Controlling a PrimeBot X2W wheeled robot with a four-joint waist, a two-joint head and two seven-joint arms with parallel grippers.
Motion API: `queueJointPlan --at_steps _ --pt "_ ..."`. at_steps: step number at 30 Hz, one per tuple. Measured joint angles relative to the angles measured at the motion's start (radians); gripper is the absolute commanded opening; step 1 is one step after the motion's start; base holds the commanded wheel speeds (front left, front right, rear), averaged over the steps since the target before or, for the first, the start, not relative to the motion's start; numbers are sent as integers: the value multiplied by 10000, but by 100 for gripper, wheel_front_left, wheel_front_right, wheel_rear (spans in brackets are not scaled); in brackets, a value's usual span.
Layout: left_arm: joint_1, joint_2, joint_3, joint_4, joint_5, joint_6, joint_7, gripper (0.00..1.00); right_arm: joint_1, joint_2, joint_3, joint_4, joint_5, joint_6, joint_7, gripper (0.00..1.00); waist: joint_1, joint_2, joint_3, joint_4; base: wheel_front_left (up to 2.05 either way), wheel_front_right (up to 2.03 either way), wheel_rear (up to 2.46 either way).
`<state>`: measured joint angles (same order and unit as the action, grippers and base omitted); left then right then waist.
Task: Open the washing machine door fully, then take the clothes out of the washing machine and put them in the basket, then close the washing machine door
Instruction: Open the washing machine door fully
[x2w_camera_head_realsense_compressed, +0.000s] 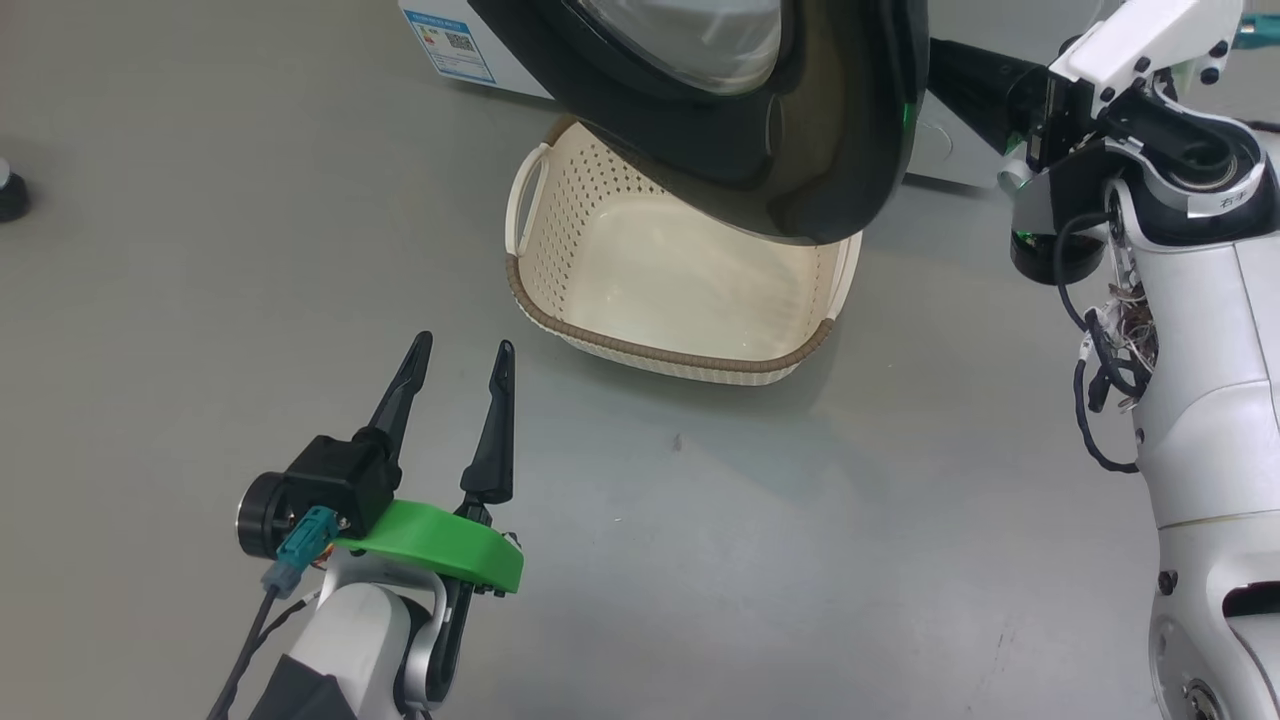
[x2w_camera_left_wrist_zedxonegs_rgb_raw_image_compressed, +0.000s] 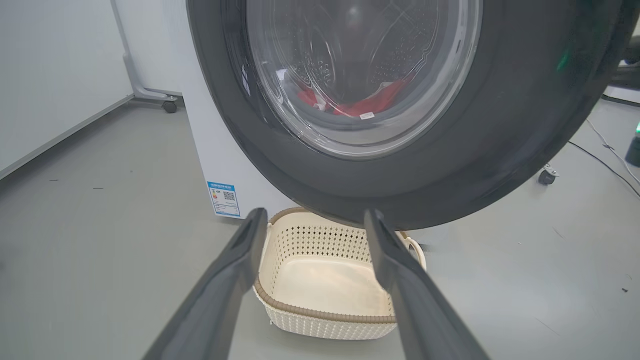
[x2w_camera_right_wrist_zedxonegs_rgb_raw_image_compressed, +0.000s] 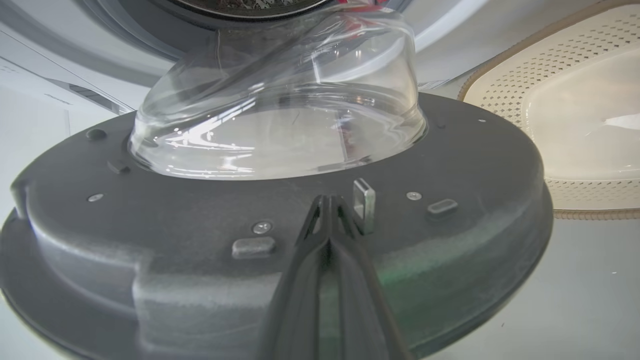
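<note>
The washing machine door (x2w_camera_head_realsense_compressed: 800, 150), black-rimmed with a glass bowl (x2w_camera_right_wrist_zedxonegs_rgb_raw_image_compressed: 280, 115), stands partly open over the cream basket (x2w_camera_head_realsense_compressed: 560, 330). Red clothes (x2w_camera_left_wrist_zedxonegs_rgb_raw_image_compressed: 370, 102) show through the glass, lying in the drum of the white washing machine (x2w_camera_left_wrist_zedxonegs_rgb_raw_image_compressed: 210, 150). My right gripper (x2w_camera_right_wrist_zedxonegs_rgb_raw_image_compressed: 327, 202) is shut. Its tips rest against the door's grey inner face (x2w_camera_right_wrist_zedxonegs_rgb_raw_image_compressed: 450, 165), next to the metal latch (x2w_camera_right_wrist_zedxonegs_rgb_raw_image_compressed: 364, 197). In the head view its dark fingers (x2w_camera_head_realsense_compressed: 970, 85) reach behind the door's right edge. My left gripper (x2w_camera_head_realsense_compressed: 465, 345) hovers open and empty over the floor, short of the basket (x2w_camera_left_wrist_zedxonegs_rgb_raw_image_compressed: 325, 280) and pointing at it.
The basket sits on the grey floor right under the door, with nothing in it. Caster wheels (x2w_camera_left_wrist_zedxonegs_rgb_raw_image_compressed: 170, 106) (x2w_camera_left_wrist_zedxonegs_rgb_raw_image_compressed: 547, 175) and a cable (x2w_camera_left_wrist_zedxonegs_rgb_raw_image_compressed: 605, 150) lie beside the machine. A dark object (x2w_camera_head_realsense_compressed: 10, 195) stands at the far left. A white panel (x2w_camera_left_wrist_zedxonegs_rgb_raw_image_compressed: 50, 75) runs along the left.
</note>
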<state>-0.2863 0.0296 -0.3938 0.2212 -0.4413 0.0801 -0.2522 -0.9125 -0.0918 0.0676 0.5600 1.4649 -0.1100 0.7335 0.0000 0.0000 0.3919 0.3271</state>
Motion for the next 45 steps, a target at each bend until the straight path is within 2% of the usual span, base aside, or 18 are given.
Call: queueJointPlan --at_steps 8,14,24,30,45 --pt "2 0 12 4 0 33 0 100 204 84 276 25 165 -59 270 0 0 0 -174 -5 0 0 0" --pt "4 0 12 4 0 40 0 100 219 171 153 4 861 -63 405 0 0 0 -258 -12 0 0 0" --pt "35 0 -38 6 0 42 0 100 569 174 585 -48 1409 -73 619 0 0 0 -395 49 0 0 0" --pt "50 -4 -232 77 -71 44 0 100 971 169 1012 -46 2219 -75 665 0 0 0 -521 160 0 0 0" --pt "215 0 -240 84 -71 88 0 100 1297 173 2947 -491 3971 -161 604 0 0 0 -750 321 0 0 0"
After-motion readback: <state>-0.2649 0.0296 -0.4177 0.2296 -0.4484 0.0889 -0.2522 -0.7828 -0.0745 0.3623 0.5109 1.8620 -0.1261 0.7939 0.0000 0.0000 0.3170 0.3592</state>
